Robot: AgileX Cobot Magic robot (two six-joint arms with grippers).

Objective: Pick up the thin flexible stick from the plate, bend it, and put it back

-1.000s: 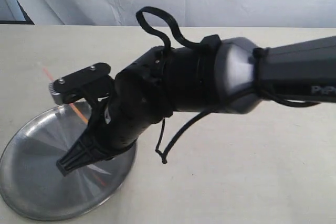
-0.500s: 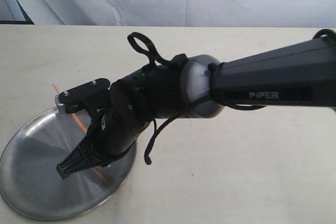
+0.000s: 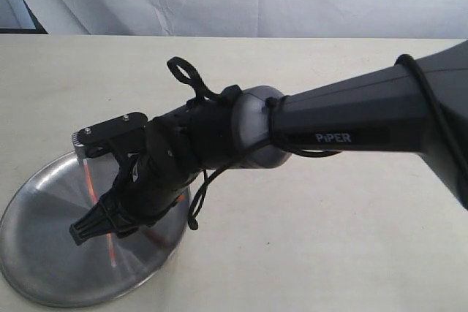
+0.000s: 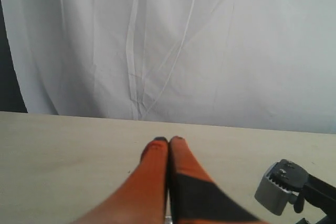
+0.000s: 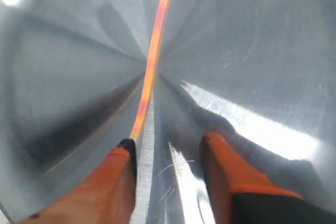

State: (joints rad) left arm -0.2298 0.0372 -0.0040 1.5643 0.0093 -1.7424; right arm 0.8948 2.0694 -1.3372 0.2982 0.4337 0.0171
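**Item: stick** (image 5: 152, 61). Thin and orange. It lies flat on the plate (image 3: 33, 257), which sits at the near left of the surface (image 3: 329, 239). In the exterior view the stick runs from the plate's far side toward its near side, and your arm hides the middle of it.

**Item: right hand** (image 5: 169, 145). It reaches across to the left and is low over the plate. The fingers are parted to a moderate gap and hold nothing. The stick meets the inner edge of one fingertip (image 5: 128, 148) rather than lying in the middle of the gap. Whether the tips touch the metal cannot be told.

**Item: left hand** (image 4: 169, 141). The fingers are pressed together with nothing between them. It is held above the surface, away from the plate.

**Step in hand, as judged:** the putting back. The stick has just been let go.

**Handling notes:**
- Draw your right hand away and leave the stick on the plate. Closing from here may nudge the stick aside.
- Lift the tips clear of the metal. A stick this thin is likely to slip under pads that close too high.
- Draw away slowly, because the shiny plate probably offers little grip and the stick may skate.
- Lift straight up.
- You no longer need your left hand, as the bend is over.
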